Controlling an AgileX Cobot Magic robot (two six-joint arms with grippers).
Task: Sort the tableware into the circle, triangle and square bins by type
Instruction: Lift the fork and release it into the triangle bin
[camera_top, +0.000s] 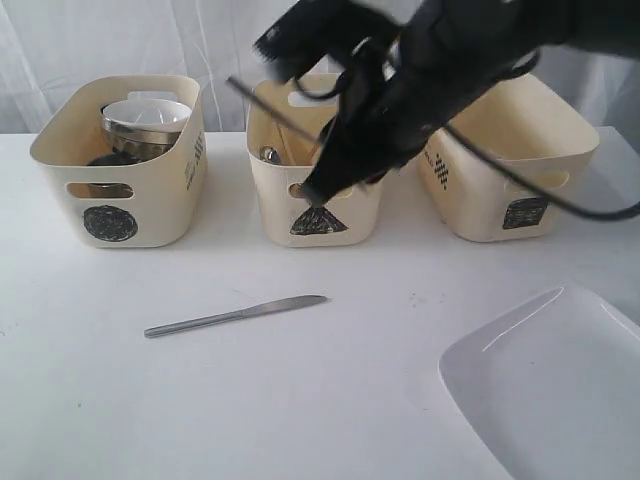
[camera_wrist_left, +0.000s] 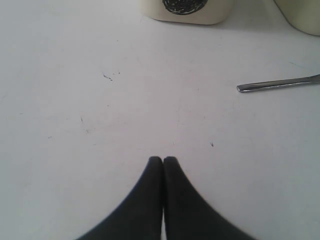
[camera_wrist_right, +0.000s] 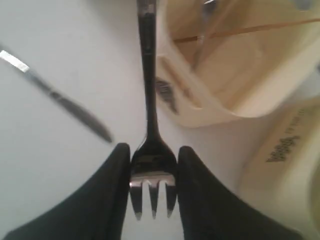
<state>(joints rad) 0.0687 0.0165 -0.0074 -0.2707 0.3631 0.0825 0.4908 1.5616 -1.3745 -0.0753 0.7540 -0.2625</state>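
Note:
My right gripper (camera_top: 322, 160) hangs over the front of the triangle bin (camera_top: 275, 205), shut on the head of a steel fork (camera_wrist_right: 149, 75); the handle (camera_top: 270, 105) sticks out past the fingertips. In the right wrist view the gripper (camera_wrist_right: 153, 150) clamps the fork beside the triangle bin (camera_wrist_right: 240, 80), which holds a chopstick (camera_wrist_right: 250, 27). A steel knife (camera_top: 235, 316) lies on the table in front of the bins. The circle bin (camera_top: 110, 190) holds steel mugs or bowls (camera_top: 145, 120). The square bin (camera_top: 500, 150) stands at the right. My left gripper (camera_wrist_left: 163, 159) is shut and empty above bare table.
A large white plate (camera_top: 560, 390) lies at the front right corner. In the left wrist view the circle bin (camera_wrist_left: 185, 12) and the knife's handle (camera_wrist_left: 275, 84) lie ahead of the fingers. The right arm's cable (camera_top: 560, 200) droops over the square bin.

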